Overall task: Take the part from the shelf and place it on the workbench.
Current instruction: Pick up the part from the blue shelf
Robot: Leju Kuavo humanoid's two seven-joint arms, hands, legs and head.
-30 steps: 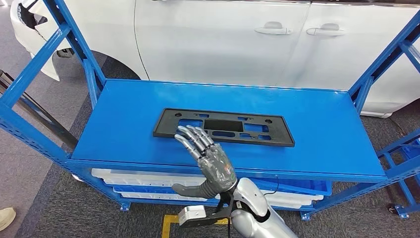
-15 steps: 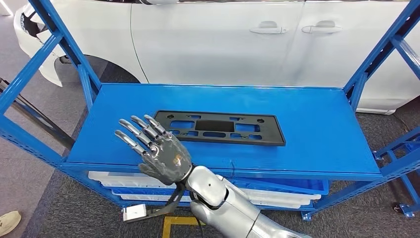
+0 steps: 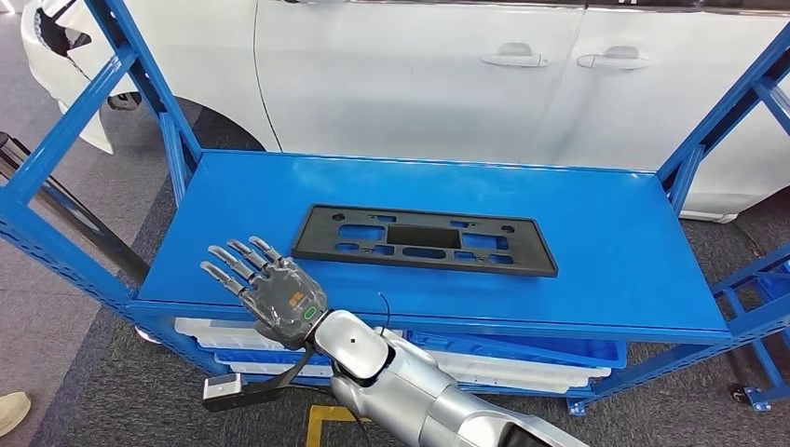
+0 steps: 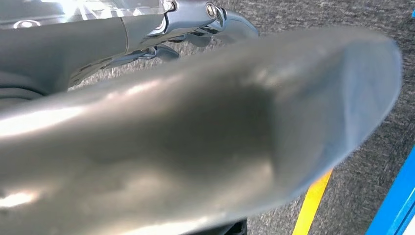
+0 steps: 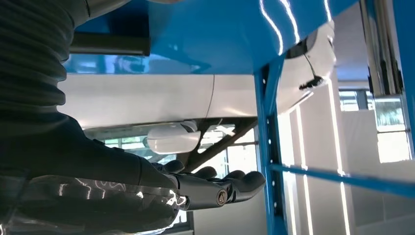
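While part (image 3: pixel 425 240) lies flat on shelf (image 3: pixel 606 242), right hand (image 3: pixel 270 293) hovers w/ fingers (image 3: pixel 238 264) spread.

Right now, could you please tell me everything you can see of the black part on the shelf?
The black part is a flat, long rectangular frame, apparently matte plastic, with a large central rectangular panel, smaller slots around it and small holes near its corners. It lies flat near the middle of the blue shelf, long side across. Nothing touches it; the right hand is off to one side, fingers spread.

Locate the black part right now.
In the head view the black part lies flat mid-shelf on the blue shelf, beyond and right of the open right robot hand.
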